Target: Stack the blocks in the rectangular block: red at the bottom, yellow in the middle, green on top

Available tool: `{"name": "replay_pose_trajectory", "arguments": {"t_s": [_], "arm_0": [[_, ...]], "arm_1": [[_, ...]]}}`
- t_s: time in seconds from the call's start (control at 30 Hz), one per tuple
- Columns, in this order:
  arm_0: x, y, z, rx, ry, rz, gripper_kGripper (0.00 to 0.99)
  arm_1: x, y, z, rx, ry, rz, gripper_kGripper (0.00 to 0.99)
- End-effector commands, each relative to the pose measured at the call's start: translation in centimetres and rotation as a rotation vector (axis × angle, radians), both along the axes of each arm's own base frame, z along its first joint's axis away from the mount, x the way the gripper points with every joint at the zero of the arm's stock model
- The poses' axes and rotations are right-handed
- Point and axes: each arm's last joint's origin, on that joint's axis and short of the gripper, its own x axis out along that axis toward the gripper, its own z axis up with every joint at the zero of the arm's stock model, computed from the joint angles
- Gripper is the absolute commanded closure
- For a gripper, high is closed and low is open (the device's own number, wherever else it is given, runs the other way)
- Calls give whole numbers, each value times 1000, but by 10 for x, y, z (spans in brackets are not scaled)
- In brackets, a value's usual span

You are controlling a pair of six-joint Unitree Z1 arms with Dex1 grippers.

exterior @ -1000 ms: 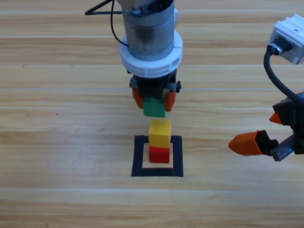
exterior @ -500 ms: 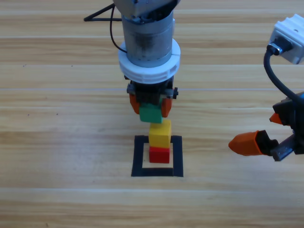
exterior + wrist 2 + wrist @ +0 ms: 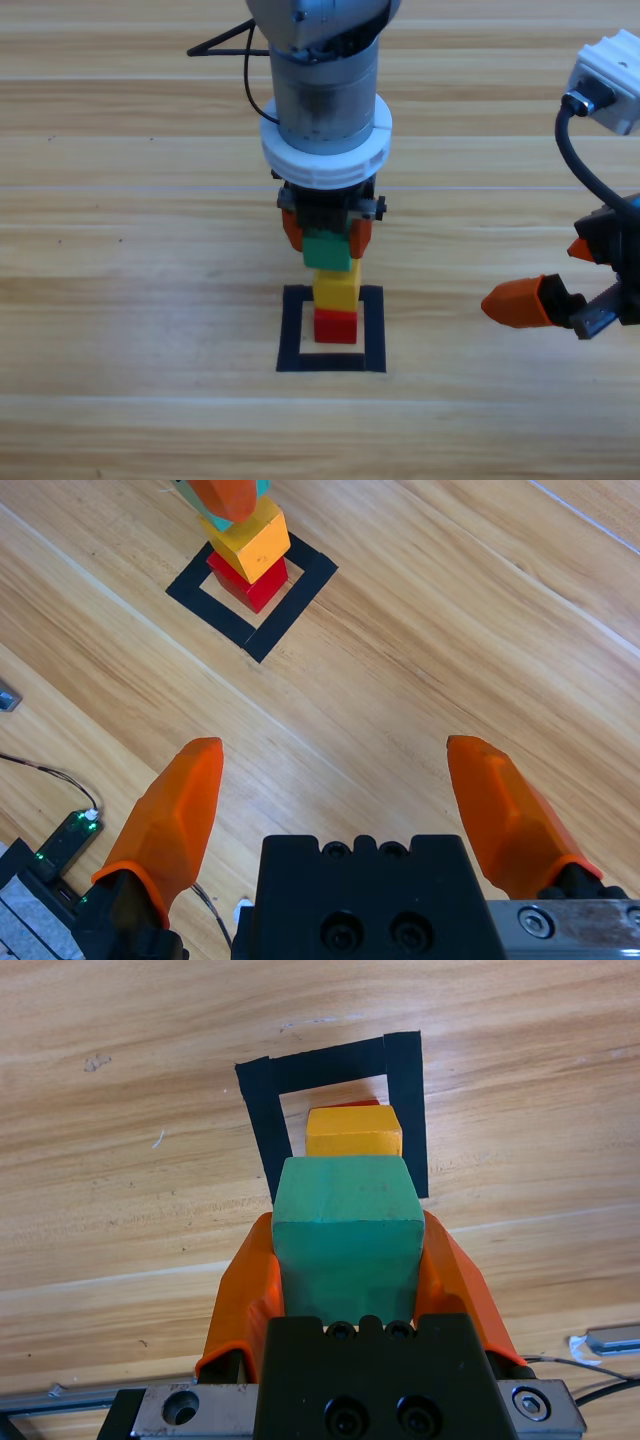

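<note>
Three cubes, nearly one tower.
My left claw (image 3: 327,231) clamps the teal-green cube (image 3: 327,251), now brought toward the yellow cube (image 3: 336,287) above the red cube (image 3: 335,325) inside the tape square (image 3: 293,328); my right claw (image 3: 345,795) waits open.

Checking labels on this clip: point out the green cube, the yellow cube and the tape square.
green cube (image 3: 345,1222), left wrist view, its top face.
yellow cube (image 3: 335,290), high view, its front face.
tape square (image 3: 292,330), high view, its left strip.

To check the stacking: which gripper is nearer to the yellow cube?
Left. The left gripper holds the green cube just above the yellow cube; the right gripper waits, open, far to its right.
</note>
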Motion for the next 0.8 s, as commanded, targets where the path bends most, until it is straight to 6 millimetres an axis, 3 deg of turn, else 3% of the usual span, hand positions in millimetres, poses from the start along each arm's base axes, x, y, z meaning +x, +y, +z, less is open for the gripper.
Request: {"name": "replay_pose_trajectory", "arguments": {"t_s": [0.03,0.8], "arm_0": [[-2,-14,-31,51,56,-15,923],[-1,-17,-35,50,61,-15,921]], "arm_1": [[5,-3,-11,-23,18,-27,7],[5,-3,-12,-27,19,-26,7]]}}
